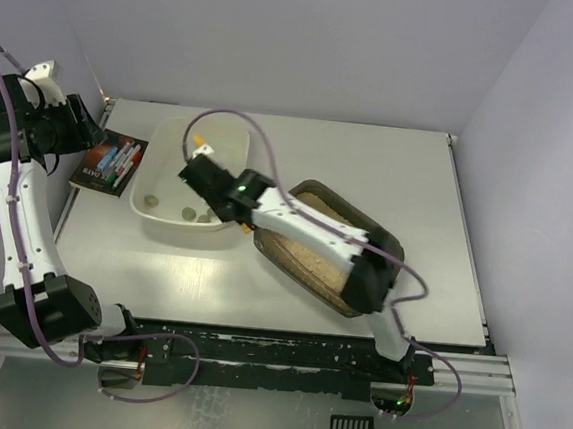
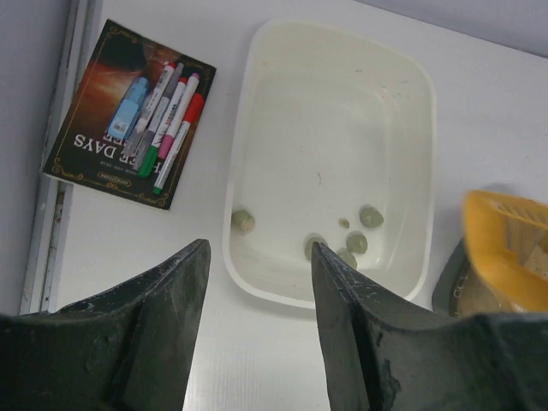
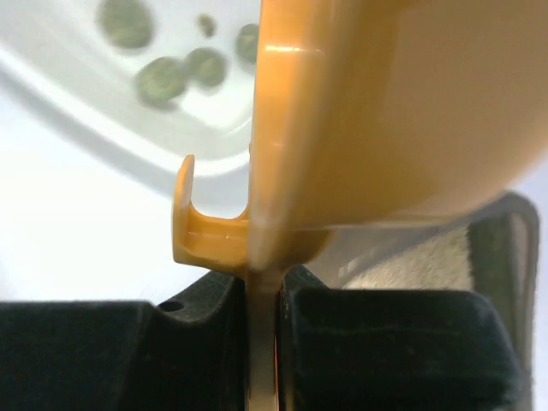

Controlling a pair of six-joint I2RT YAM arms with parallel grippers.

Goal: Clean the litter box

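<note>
White table (image 1: 201,277), walls (image 1: 311,46) seemingly lilac, litter box (image 1: 362,214) askew

I'm counting one litter box (image 1: 359,213), one cream-white tub (image 2: 334,128), one yellow scoop (image 3: 385,111), one book (image 2: 86,128).
Six grey-green clumps (image 2: 371,216), about four markers (image 2: 175,120) and one small blue item (image 2: 128,107) are also showing.

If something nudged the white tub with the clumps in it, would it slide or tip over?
Probably slides rather than tips: the white tub is low and wide on a smooth tabletop. Likely light, holding only a few clumps, which might roll around inside.
</note>
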